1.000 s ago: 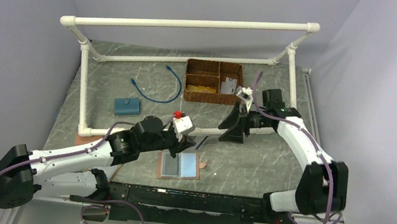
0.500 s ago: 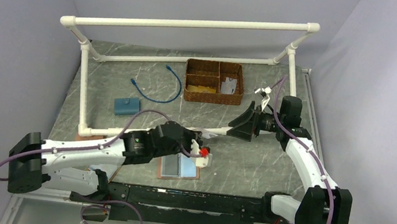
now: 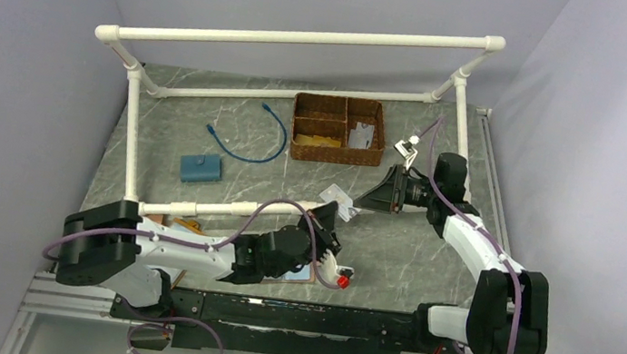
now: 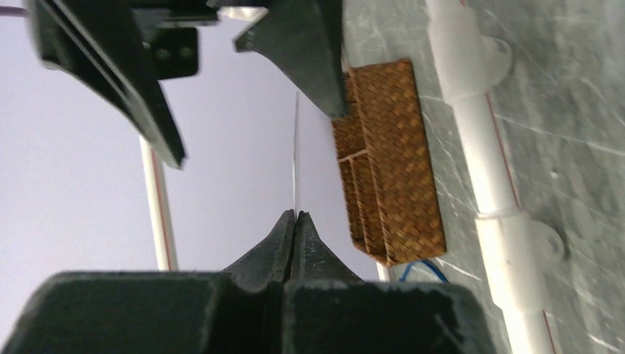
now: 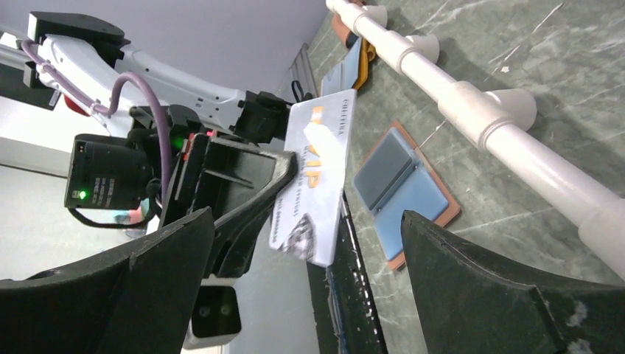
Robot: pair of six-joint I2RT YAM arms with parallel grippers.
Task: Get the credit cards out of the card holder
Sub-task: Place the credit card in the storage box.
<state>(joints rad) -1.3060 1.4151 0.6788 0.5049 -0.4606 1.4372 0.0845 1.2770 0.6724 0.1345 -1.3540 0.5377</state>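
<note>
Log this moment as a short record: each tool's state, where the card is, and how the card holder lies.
left tool: shut on a credit card, held up in the air
right tool: open, facing the card, not closed on it
card holder: lying open on the table, grey-blue lining up, near the white pipe
basket: at the back of the table
task stage: one card is out, apparently being offered to the right tool
</note>
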